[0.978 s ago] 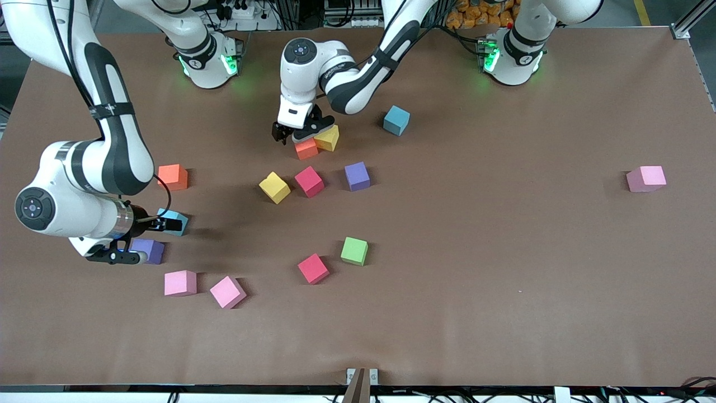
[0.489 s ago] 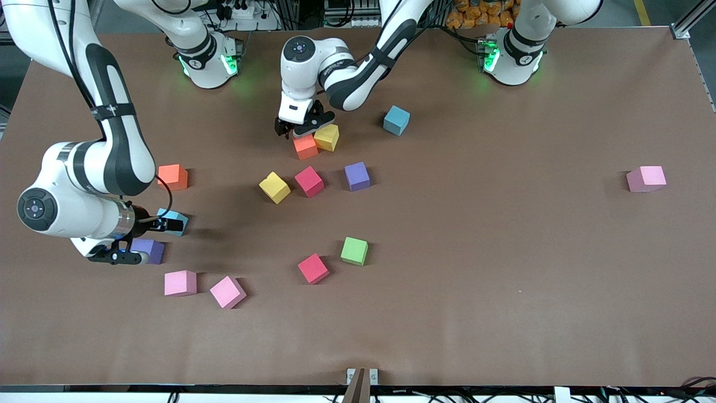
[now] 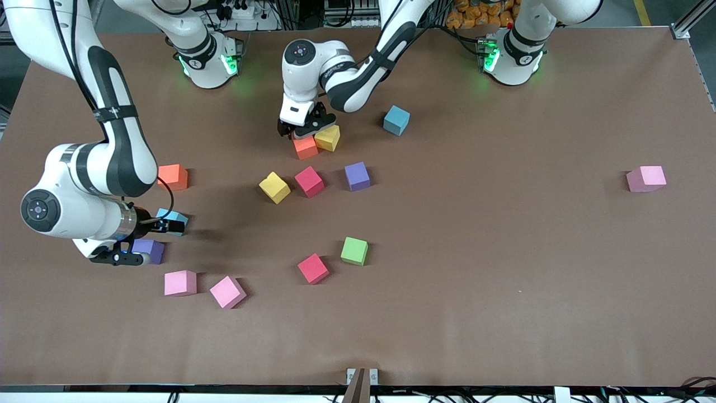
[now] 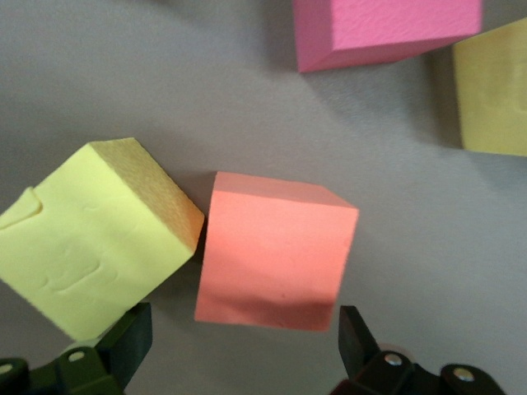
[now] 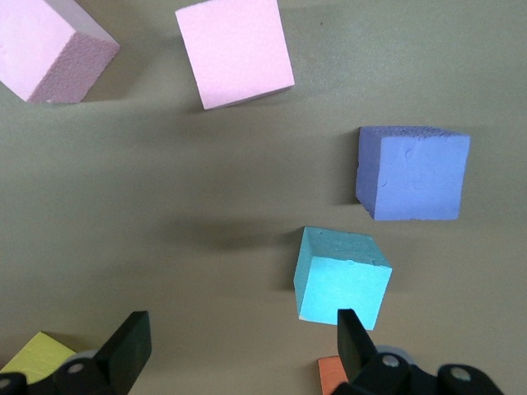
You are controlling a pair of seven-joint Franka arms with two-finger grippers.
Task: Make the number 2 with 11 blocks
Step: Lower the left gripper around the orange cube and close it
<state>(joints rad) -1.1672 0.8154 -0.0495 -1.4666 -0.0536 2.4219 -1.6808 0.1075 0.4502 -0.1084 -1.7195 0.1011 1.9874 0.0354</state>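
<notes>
The blocks lie scattered on the table, and no number 2 shows among them. My left gripper [image 3: 299,131] hangs open just above an orange block [image 3: 305,147] that touches a yellow block [image 3: 327,137]. In the left wrist view the orange block [image 4: 276,251] lies just ahead of the open gripper [image 4: 239,346], and the yellow block [image 4: 90,239] is by one finger. My right gripper [image 3: 145,240] is open over a light blue block [image 3: 170,218] and a purple block [image 3: 151,251]. In its wrist view the light blue block [image 5: 342,284] sits by one fingertip of the gripper [image 5: 239,350], which holds nothing.
Near the middle lie a yellow [image 3: 274,187], a red [image 3: 309,181] and a purple block [image 3: 357,176]. Nearer the camera are a green [image 3: 354,251], a red [image 3: 313,268] and two pink blocks [image 3: 180,282]. A blue block [image 3: 396,120], an orange [image 3: 172,176] and a lone pink one [image 3: 646,178] lie apart.
My left gripper has drawn back a little toward the robots' bases, uncovering more of the orange block. The right arm has barely shifted. No block has moved.
</notes>
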